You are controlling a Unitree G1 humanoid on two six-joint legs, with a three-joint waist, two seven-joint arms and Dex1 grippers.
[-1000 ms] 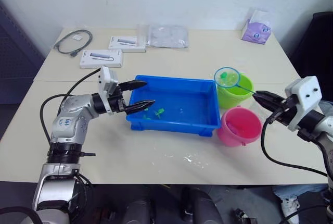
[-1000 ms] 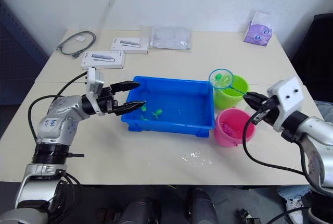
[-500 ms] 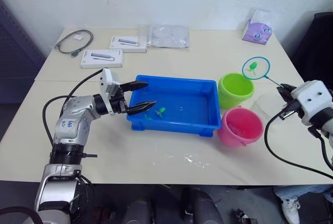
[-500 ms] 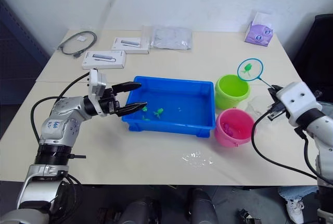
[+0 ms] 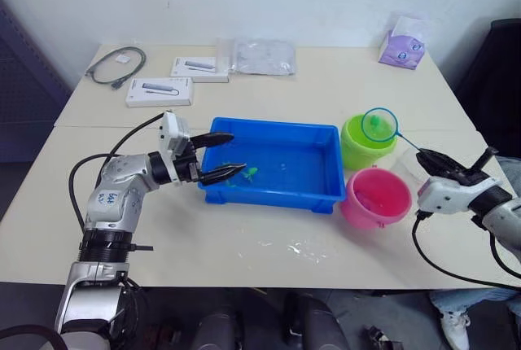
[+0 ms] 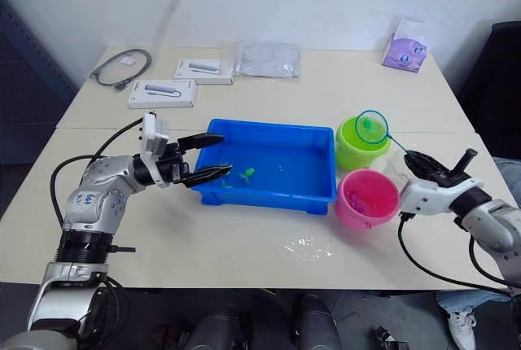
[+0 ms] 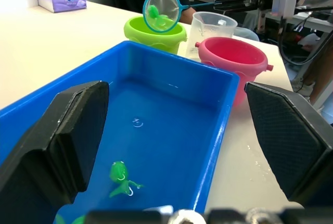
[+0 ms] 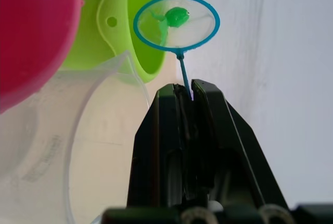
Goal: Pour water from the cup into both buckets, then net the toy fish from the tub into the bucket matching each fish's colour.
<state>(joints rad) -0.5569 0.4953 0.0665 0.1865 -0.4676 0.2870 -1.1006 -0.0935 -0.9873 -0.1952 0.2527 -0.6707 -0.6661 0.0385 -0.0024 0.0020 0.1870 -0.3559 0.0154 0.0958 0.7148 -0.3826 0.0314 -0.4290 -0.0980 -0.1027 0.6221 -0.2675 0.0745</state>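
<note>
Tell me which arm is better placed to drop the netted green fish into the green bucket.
The right. Its gripper is shut on the net handle, and the hoop with the green fish hangs at the green bucket. The left gripper is open at the blue tub's left end.

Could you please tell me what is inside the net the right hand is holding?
One small green fish sits in the net, held by the right hand at the green bucket. Nothing else shows through its mesh.

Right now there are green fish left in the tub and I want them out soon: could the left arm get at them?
Probably yes. The left gripper hangs open just over the tub rim, the green fish lie right below it, nothing between. But the net is in the right gripper.
</note>
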